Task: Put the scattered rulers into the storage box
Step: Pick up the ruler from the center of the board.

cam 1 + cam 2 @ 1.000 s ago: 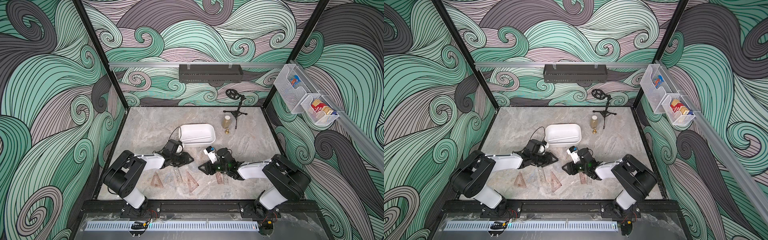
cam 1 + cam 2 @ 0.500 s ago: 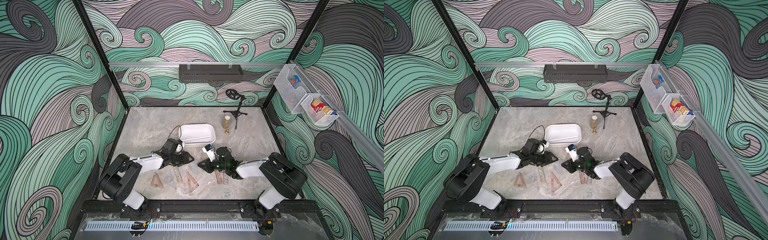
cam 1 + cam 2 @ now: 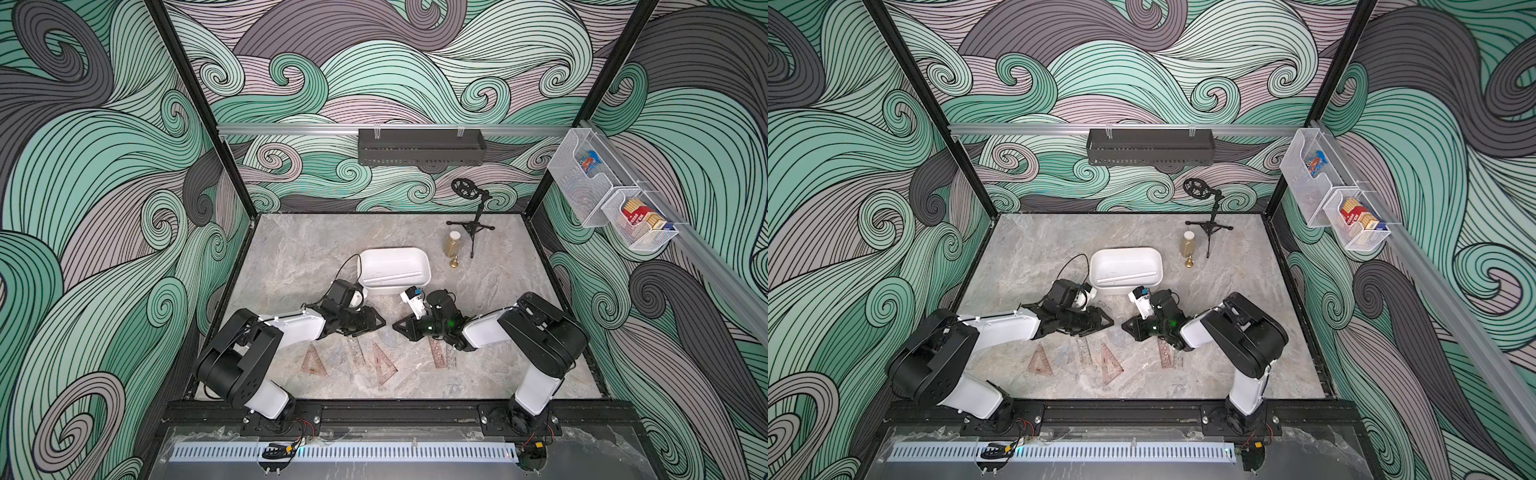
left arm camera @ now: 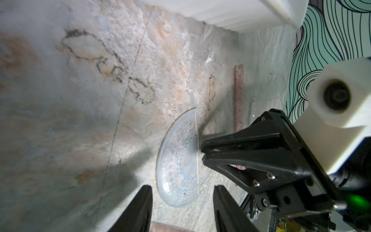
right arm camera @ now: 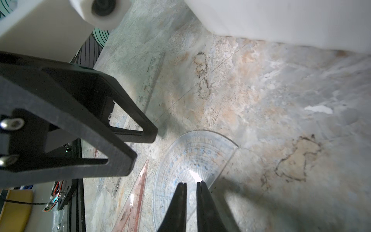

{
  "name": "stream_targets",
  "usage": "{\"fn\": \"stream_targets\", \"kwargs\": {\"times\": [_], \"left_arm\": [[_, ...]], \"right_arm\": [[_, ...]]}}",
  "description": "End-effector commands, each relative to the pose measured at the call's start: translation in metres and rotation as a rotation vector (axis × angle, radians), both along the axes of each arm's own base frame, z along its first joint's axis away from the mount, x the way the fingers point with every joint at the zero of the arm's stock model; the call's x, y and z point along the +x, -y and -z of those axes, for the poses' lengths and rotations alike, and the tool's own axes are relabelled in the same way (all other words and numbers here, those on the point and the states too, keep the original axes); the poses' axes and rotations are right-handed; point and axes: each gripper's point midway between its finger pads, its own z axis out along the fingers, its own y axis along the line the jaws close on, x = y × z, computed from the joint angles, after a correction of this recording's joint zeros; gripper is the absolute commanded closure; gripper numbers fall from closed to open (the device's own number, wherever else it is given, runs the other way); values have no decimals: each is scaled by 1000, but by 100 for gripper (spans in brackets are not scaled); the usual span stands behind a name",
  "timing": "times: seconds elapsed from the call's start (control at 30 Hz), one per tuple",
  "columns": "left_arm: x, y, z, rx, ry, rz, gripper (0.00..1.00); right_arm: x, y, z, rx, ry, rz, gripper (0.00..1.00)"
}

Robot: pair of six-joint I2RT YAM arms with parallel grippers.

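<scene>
A clear half-round protractor ruler [image 4: 178, 160] lies on the marble table between my two grippers, in front of the white storage box [image 3: 392, 253]. My right gripper [image 5: 191, 183] is nearly shut by its straight edge, seen from the left wrist as fingertips [image 4: 206, 144] close together there. My left gripper [image 4: 181, 200] is open just short of the protractor's round edge, holding nothing. Nearer the front lie a reddish set square [image 3: 313, 363], a clear straight ruler [image 3: 355, 349], another reddish set square [image 3: 384, 365] and a reddish straight ruler [image 3: 440, 353]. A pale ruler [image 3: 395, 276] lies inside the box.
A small bottle [image 3: 453, 243] and a black tripod stand [image 3: 473, 224] stand behind and to the right of the box. A black perforated tray [image 3: 419, 147] hangs on the back wall. White wire baskets [image 3: 602, 195] hang on the right wall.
My right gripper's jaws have gone from open to nearly shut by the protractor's straight edge. The left gripper has stayed open, almost in place.
</scene>
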Motion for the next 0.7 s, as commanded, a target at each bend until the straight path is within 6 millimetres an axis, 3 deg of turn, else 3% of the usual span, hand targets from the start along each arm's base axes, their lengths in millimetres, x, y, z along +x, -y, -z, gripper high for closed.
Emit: {"fn": "stream_targets", "kwargs": {"times": [0.0,0.67], "left_arm": [[-4,-5,10,22,-16,7,46],[-14,-4,25,-1,-62,6,46]], "right_arm": [[0,-1,1,11,7,-14,85],[-8,7,17,-13,-28,-14,87]]}}
